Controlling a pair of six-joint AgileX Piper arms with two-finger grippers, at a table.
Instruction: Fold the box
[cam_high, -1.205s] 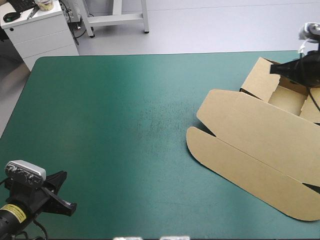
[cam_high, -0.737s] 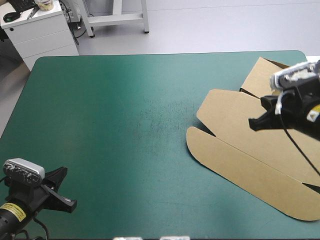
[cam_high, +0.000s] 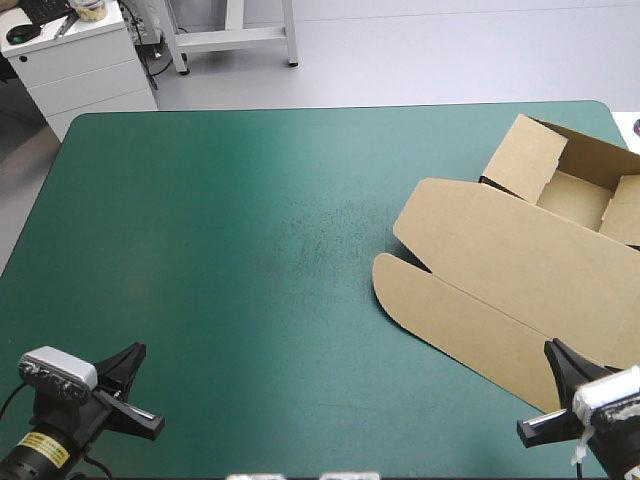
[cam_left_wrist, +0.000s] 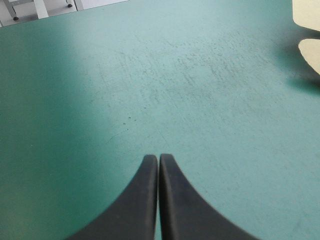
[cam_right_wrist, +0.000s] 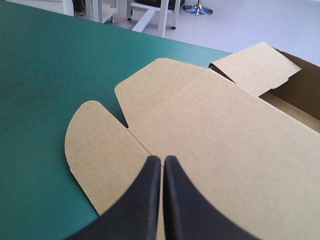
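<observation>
The box (cam_high: 500, 270) sits at the right of the high view on the tabletop (cam_high: 250, 220). Its tray walls are up at upper right and its lid lies flat, so folding seems largely done. The left end effector (cam_left_wrist: 158, 159) and right end effector (cam_right_wrist: 162, 159), at the lower corners, are pressed together and empty.

**Box** (cam_high: 520, 270): brown board, paper-based, matt & smooth. Scored fold lines showed as fine creases; cut edges were clean.

**Table** (cam_high: 60, 300), teal-green cover (cam_high: 220, 180): matt, w/ a soft pale sheen toward the far side. Surface was even, w/ faint dark scuffs & specks approx. mid-table. Whether cloth or plastic could not be told.

**Jaws of left gripper** (cam_left_wrist: 158, 159) **& right gripper** (cam_right_wrist: 162, 160): black, smooth, semi-matt. They looked like moulded plastic or rubber, w/ a dull highlight along the inner edges.
</observation>
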